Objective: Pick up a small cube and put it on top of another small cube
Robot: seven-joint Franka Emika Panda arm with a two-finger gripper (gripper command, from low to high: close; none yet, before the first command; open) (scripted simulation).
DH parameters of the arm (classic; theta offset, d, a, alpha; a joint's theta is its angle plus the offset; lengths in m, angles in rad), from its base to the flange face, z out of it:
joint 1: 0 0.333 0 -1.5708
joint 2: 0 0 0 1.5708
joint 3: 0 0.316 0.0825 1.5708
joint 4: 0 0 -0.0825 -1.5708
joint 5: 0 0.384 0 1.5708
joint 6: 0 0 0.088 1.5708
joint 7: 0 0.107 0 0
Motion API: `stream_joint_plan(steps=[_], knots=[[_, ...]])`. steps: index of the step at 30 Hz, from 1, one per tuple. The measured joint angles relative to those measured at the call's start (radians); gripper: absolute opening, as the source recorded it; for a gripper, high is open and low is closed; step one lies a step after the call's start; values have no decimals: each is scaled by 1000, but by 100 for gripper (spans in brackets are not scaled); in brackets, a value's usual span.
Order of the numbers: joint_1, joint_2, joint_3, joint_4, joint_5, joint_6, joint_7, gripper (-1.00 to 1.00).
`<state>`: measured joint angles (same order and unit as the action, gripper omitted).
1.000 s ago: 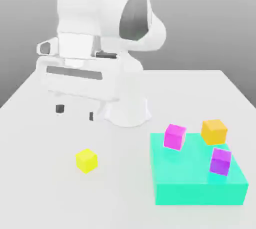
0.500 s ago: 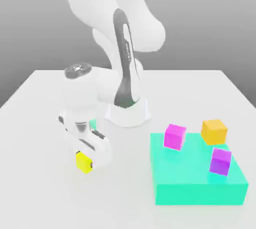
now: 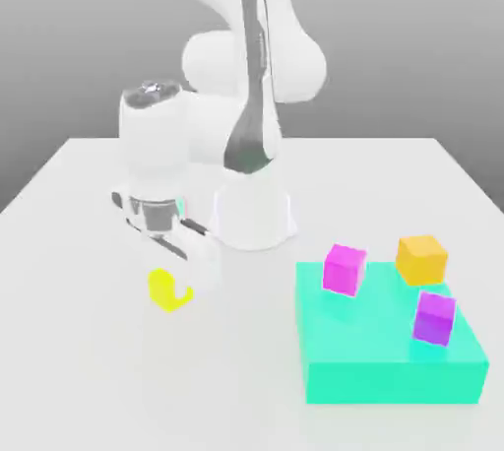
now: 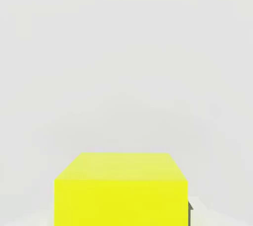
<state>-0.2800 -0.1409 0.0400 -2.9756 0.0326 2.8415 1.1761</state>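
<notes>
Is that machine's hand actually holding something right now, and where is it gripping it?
Yes: the hand holds the small yellow cube, its fingers closed against two opposite side faces, just above the table.

Four small cubes, one block, one arm on one table.

One yellow cube (image 3: 162,288) sits between the fingers of the one gripper (image 3: 175,287); away from the fingers are one orange cube (image 3: 421,258) and two magenta-purple cubes (image 3: 345,269) (image 3: 434,317), on one teal block (image 3: 384,360) on the white table (image 3: 89,380).
</notes>
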Motion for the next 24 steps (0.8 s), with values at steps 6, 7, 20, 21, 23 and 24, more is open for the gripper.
stream_joint_plan(steps=[6, 7, 20, 21, 23, 24], knots=[[256, -141, 164, 68, 105, -197, 36, -100], [300, -163, 192, 79, 123, -229, 42, -100], [619, -156, 472, 130, 229, -273, 131, -100], [615, -129, 479, 124, 225, -240, 136, 100], [615, -129, 479, 124, 225, -240, 135, 100], [615, -129, 479, 124, 225, -240, 135, 100]])
